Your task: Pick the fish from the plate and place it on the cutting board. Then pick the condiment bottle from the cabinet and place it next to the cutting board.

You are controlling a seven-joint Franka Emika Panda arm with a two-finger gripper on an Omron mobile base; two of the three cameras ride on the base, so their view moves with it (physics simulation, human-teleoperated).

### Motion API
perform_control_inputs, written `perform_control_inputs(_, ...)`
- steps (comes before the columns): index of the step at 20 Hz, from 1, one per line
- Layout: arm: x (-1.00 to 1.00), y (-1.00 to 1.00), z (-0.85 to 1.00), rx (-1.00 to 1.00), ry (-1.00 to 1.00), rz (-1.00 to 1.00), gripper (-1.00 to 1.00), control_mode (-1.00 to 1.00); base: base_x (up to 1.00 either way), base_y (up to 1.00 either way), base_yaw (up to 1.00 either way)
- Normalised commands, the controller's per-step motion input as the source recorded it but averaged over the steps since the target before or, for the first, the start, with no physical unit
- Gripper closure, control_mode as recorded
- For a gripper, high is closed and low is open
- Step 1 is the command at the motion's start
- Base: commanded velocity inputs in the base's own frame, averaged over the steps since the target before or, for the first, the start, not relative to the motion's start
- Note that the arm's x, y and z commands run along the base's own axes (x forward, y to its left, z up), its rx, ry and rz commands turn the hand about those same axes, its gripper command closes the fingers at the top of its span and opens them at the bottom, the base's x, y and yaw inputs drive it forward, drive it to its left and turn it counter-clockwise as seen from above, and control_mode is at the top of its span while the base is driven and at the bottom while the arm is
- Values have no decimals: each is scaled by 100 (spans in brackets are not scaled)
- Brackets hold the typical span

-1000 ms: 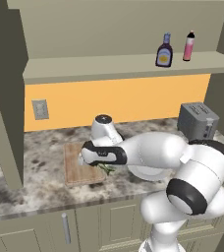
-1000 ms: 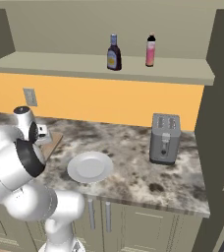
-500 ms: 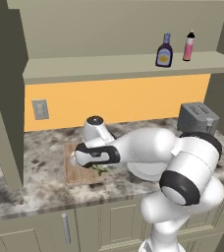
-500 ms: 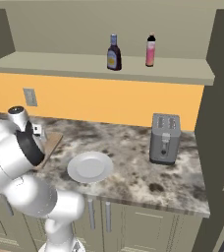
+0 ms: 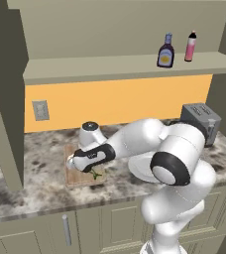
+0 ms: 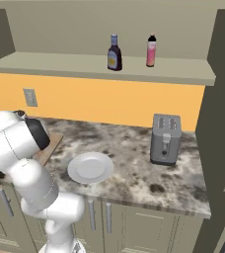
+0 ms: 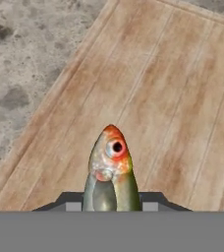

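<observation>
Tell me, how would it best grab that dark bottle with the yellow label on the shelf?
Probably around the condiment bottle's squat body, from the open front of the cabinet shelf. It stands upright, apart from the pink bottle, leaving room for fingers either side.

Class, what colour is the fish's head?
Orange-red, fading to silvery green on the fish; hand view shows it best.

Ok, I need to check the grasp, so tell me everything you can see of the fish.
The fish is small and slender, silvery-green with an orange-red head and a round dark eye. It is clamped in the shut gripper, head pointing away from the hand, over the wooden cutting board. In the left base view it hangs just above the board.
</observation>
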Motion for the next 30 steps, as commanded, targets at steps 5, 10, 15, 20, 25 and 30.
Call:
perform_control_inputs(5, 28, 10, -26, -1, 0, 0, 100, -100, 0, 0, 0)
perform_control_inputs(10, 34, 7, -36, -2, -2, -1, 100, -100, 0, 0, 0)
perform_control_inputs(15, 38, 11, -33, -3, -2, -2, 100, -100, 0, 0, 0)
perform_control_inputs(20, 18, 12, -24, 0, -1, -1, -100, -100, 0, 0, 0)
perform_control_inputs(25, 0, -8, 9, 2, -1, -1, -100, -100, 0, 0, 0)
perform_control_inputs(30, 0, -9, 41, 10, -3, 0, -100, -100, 0, 0, 0)
